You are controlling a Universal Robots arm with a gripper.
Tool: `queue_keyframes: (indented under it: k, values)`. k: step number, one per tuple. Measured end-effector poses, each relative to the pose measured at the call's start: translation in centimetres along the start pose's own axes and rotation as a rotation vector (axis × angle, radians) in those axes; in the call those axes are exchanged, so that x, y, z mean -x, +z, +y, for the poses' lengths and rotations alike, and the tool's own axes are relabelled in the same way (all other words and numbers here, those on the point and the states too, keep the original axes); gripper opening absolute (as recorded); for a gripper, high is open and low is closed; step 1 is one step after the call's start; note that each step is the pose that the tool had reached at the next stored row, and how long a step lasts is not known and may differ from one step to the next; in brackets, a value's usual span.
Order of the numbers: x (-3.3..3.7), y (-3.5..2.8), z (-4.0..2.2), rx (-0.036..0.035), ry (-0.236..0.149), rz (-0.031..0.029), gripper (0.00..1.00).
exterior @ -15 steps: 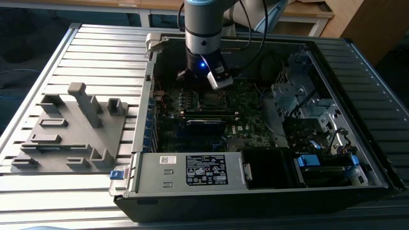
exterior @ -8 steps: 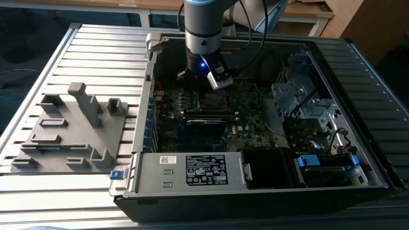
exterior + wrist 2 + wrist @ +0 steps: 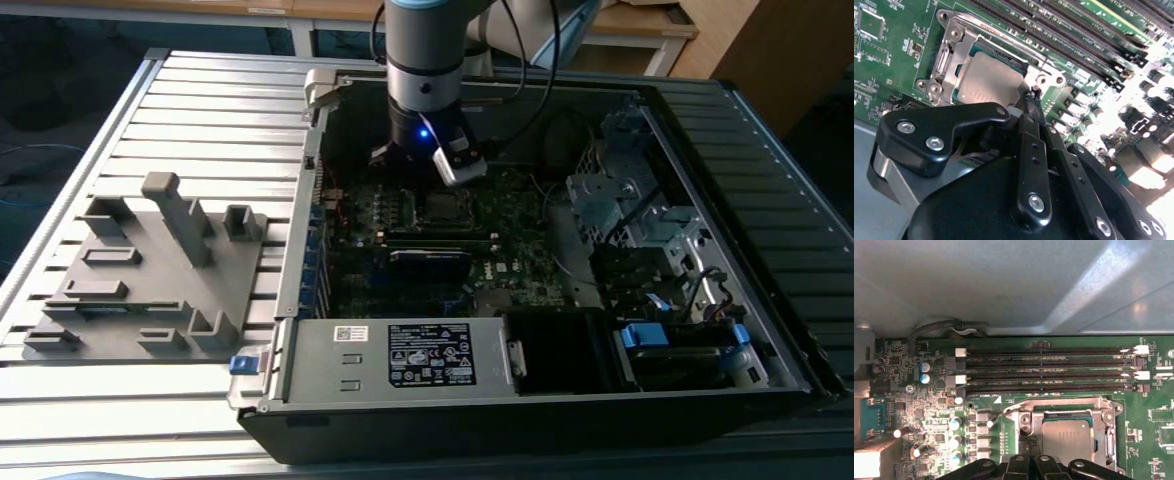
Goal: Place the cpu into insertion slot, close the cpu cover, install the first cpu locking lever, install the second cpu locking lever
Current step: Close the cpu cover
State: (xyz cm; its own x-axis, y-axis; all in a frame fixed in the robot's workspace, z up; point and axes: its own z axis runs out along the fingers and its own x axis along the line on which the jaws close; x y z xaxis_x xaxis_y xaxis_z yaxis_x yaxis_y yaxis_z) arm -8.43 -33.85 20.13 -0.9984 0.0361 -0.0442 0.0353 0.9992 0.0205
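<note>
The gripper [image 3: 1032, 95] has its black fingers drawn together to a narrow tip, with no gap between them in the second wrist view. Whether a thin wire is nipped there I cannot tell. The tip sits at one corner of the cpu cover [image 3: 1048, 76], touching it or just above it.

The cover lies flat, and through its square window the dull grey top of the cpu [image 3: 986, 82] shows level and square. Chip and frame sit together in the insertion slot [image 3: 441, 208], which is about midway across the green board [image 3: 1149, 440], just beside the long black memory slots [image 3: 1049, 371] (these run parallel to one edge of the cover).

In the exterior view the arm stands upright over this spot inside the open computer case [image 3: 534, 420], while the grey fixture plate [image 3: 147, 270] lies well apart, towards the exterior view's left.

I judge the first two steps done, since the chip is seated and the cover is down. Work now appears to be on the locking levers, but the pictures do not show whether either is latched, so both may be left.
</note>
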Motion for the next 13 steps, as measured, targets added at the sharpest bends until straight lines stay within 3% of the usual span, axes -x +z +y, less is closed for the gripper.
queue_keyframes:
  k: [7,13]
  values:
    - [0.00,-0.04,0.00,-0.0002,0.000,0.0002,0.11]
    - [0.02,-0.61,0.01,-0.0003,0.000,0.0002,0.11]
